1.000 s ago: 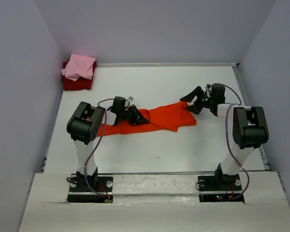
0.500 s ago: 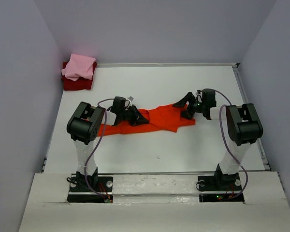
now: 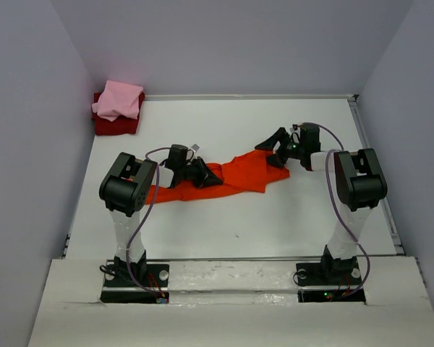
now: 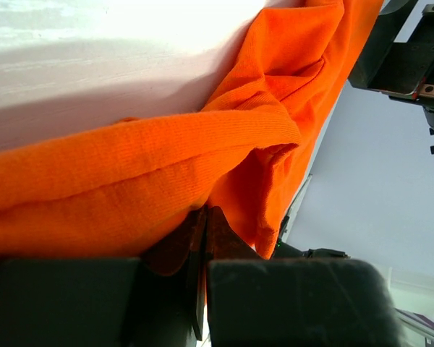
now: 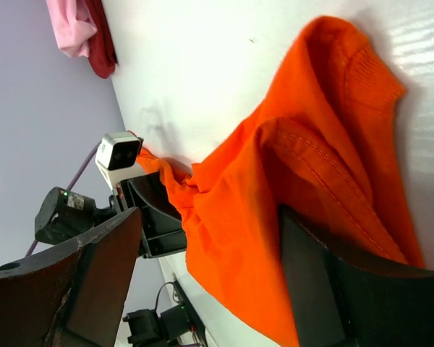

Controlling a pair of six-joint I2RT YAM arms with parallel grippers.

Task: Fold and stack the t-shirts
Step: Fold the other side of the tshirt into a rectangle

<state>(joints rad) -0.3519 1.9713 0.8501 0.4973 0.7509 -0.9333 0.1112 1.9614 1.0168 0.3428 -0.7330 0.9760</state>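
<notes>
The orange shirt (image 3: 240,173) lies in a long, crumpled band across the middle of the table (image 3: 275,224), running from in front of the left arm over toward the right arm. The left gripper (image 3: 205,174) sits low on the band's left-hand part, with its jaws squeezed together on a bunched fold. In the left wrist view the gripper (image 4: 202,225) has a thick roll of the orange cloth (image 4: 130,181) caught right at its tips. From there the shirt runs on across the white surface toward the other arm.

The right gripper (image 3: 274,151) is at the shirt's far right end, with its jaws spread wide and gripping nothing. From its own camera, the gripper (image 5: 208,217) has one dark finger (image 5: 94,282) standing to the side of the cloth. The other finger sits at the stitched hem, so the rumpled end of the shirt (image 5: 304,144) lies between them. I can't tell whether that second finger actually presses on the fabric.

Over in the far left corner, well apart from both grippers, the pink shirt (image 3: 119,100) sits folded on top of the dark red shirt (image 3: 116,127).
</notes>
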